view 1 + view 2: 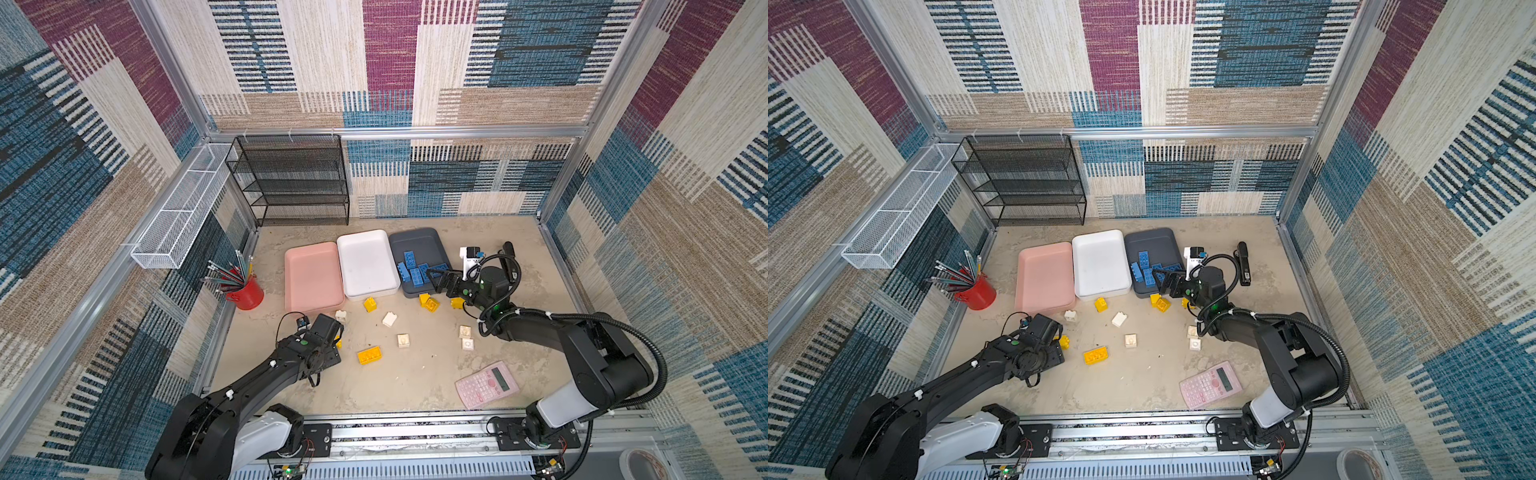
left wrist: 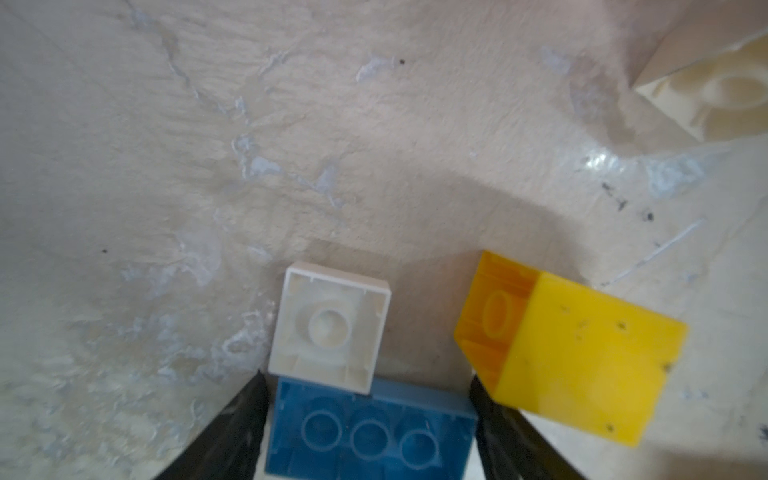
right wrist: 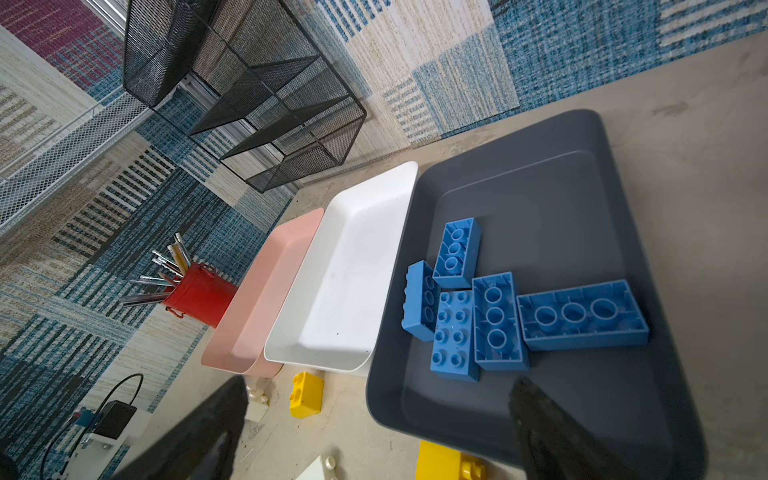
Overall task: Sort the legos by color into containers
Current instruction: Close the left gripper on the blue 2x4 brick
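Quick rundown of the table (image 1: 399,386): three trays sit in a row toward the back with their long sides touching, pink tray (image 1: 313,278) on the left, white tray (image 1: 365,262) in the middle, dark grey tray (image 1: 419,243) on the right. Five blue bricks (image 3: 494,320) are bunched in the grey one's near half, mostly underside-up, and its far half is bare. The right fingers (image 3: 552,436) are spread wide with nothing between them, hanging above the grey tray's near rim. The left fingers (image 2: 224,440) are low over the table's left side, one at each short end of another blue brick (image 2: 370,436) that lies underside-up. They look right up against it, but I honestly can't tell if they're squeezing it. It's tight down there: an upside-down white brick (image 2: 330,332) touches the blue one's long edge, and a yellow brick (image 2: 582,361) on its side lies just beside one finger. The rest of the legos are scattered between the trays and the arms. Chunky yellow ones (image 1: 370,304) sit just off the trays' near rims, a long yellow brick (image 1: 370,356) is near the left wrist, and cream cubes (image 1: 403,340) run through the middle. The best open stretch is front-centre, from the long yellow brick across to the pink calculator (image 1: 486,384) and down to the front rail. The red pencil cup (image 1: 247,293) crowds the left edge, near the pink tray.
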Robot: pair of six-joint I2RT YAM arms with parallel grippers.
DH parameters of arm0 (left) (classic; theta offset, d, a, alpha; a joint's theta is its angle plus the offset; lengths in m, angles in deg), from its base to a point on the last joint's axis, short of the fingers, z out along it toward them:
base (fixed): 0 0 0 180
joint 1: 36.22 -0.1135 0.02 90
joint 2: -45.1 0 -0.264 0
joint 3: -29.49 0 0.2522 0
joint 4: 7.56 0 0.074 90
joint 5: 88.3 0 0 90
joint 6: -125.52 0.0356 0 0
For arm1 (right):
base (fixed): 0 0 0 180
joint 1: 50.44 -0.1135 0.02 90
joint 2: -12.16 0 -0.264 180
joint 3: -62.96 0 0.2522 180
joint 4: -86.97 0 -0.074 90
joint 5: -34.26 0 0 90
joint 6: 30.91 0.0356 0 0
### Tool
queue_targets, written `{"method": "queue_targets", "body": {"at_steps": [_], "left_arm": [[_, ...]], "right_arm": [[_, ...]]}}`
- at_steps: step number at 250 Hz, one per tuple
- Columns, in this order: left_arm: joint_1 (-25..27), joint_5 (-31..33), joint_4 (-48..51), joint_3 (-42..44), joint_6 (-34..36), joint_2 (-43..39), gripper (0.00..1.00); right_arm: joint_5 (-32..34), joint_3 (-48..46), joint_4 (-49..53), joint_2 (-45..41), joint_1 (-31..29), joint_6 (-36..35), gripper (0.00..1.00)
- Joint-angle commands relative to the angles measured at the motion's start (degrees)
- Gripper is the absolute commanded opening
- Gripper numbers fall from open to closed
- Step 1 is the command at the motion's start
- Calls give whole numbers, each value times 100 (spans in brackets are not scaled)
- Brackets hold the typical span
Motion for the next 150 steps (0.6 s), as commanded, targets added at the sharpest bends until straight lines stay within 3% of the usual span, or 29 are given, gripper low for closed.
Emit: {"method": "queue_targets", "body": {"at_steps": [1,97,150], "left_arm": [[21,-409,77,9,125,69,75],[370,-594,17,-100,103,390,87],[523,-505,57,-194,66,512,84]], "right_arm": [[-10,0,-132,-45,-6,-14,99],[-13,-1,-141,-22,-8,-2,99],[-9,-3,-145,-18,-8,-3,99]]}}
